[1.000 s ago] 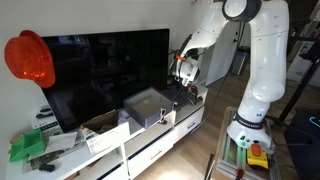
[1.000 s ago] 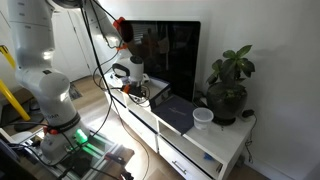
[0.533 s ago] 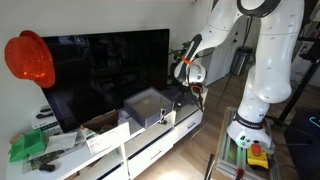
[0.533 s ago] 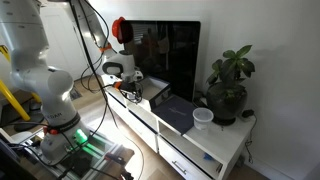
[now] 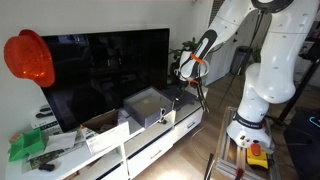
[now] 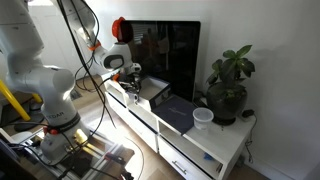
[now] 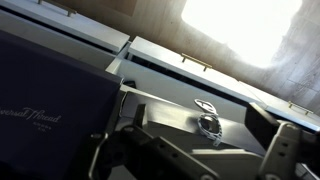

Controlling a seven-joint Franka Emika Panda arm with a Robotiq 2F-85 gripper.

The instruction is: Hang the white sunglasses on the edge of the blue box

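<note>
The white sunglasses (image 7: 206, 122) hang on the front wall of the open grey box on the white TV stand (image 7: 165, 115) in the wrist view. The dark blue box (image 7: 50, 105) stands to their left. My gripper (image 7: 200, 140) hovers above the glasses with its fingers spread to either side of them, open and empty. In both exterior views the gripper (image 5: 186, 78) (image 6: 126, 78) hangs over the middle of the stand, at the front edge of the grey box. The glasses are small but can be made out there.
A large black TV (image 5: 100, 70) stands behind the box. A red hat (image 5: 28, 58) hangs beside it. A potted plant (image 6: 228, 85) and a white cup (image 6: 203, 117) sit at the stand's far end. A green object (image 5: 28, 146) lies at the other end.
The arm's upper links have swung, and the gripper has risen a little and turned. The box has not moved.
</note>
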